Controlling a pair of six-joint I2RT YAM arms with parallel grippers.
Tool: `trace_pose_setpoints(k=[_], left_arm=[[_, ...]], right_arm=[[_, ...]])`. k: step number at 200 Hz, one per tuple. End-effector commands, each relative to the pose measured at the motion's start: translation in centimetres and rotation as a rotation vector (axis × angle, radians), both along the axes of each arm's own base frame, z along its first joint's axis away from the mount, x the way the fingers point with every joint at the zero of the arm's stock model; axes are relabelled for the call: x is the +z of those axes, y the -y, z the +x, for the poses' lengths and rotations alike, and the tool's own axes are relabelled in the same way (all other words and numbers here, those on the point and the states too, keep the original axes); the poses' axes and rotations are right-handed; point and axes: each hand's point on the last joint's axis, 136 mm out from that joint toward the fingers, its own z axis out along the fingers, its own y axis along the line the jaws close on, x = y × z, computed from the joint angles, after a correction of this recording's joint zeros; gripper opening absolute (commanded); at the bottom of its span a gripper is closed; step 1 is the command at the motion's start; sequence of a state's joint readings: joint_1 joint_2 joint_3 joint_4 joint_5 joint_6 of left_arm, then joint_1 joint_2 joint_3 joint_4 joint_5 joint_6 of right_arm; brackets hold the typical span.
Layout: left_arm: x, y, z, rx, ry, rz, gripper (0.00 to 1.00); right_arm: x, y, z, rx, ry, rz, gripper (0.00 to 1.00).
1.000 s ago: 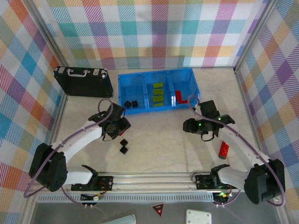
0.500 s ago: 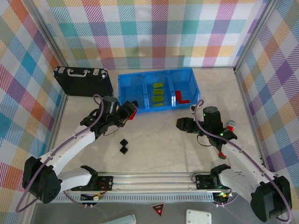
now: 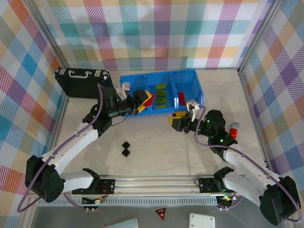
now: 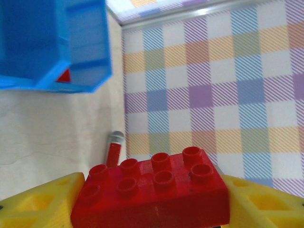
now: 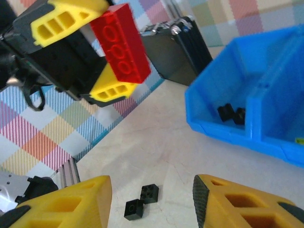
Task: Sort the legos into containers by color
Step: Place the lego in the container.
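Left pincer [image 3: 146, 99] clenched the red lego [image 4: 154, 192] by its ends, long axis spanning the jaws. Right pincer [image 5: 152, 202] gaped, empty.

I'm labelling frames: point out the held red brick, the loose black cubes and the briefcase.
red brick [image 4: 152, 179], left wrist view, studded top.
black cubes [image 3: 125, 144], top view, upper cube.
briefcase [image 3: 84, 84], top view, lid.

The brick [image 4: 152, 194] is showing red, the bin [image 3: 142, 78] bright blue, the two loose cubes [image 3: 125, 149] black, and the walls [image 3: 152, 28] are wearing pastel plaid.
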State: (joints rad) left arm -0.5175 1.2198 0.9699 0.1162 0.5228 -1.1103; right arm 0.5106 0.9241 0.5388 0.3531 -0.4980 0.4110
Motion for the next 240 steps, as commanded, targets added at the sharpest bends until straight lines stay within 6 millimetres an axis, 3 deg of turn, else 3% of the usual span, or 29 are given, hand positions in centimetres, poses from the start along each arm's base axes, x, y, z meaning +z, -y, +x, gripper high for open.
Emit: trace_pose_setpoints(k=[1, 34, 80, 138, 240], left_arm=[[3.2, 2.3, -1.7, -0.155, 0.102, -0.078, 0.53], [3.5, 3.4, -3.4, -0.269, 0.154, -0.06, 0.52], [4.7, 4.2, -5.8, -0.411, 0.225, -0.06, 0.52], [3.9, 5.0, -8.2, -0.534, 0.223, -0.024, 0.51], [4.2, 5.0, -8.9, -0.539, 0.244, -0.006, 0.55]], right_arm=[[4.5, -1.5, -0.9, 0.097, 0.237, 0.028, 0.51], [5.9, -2.7, -1.7, 0.129, 0.426, -0.021, 0.53], [7.4, -3.3, -1.2, 0.133, 0.502, -0.044, 0.57], [8.8, -4.2, -2.5, 0.199, 0.601, -0.044, 0.57], [8.5, -4.2, -3.1, 0.185, 0.611, -0.077, 0.28]])
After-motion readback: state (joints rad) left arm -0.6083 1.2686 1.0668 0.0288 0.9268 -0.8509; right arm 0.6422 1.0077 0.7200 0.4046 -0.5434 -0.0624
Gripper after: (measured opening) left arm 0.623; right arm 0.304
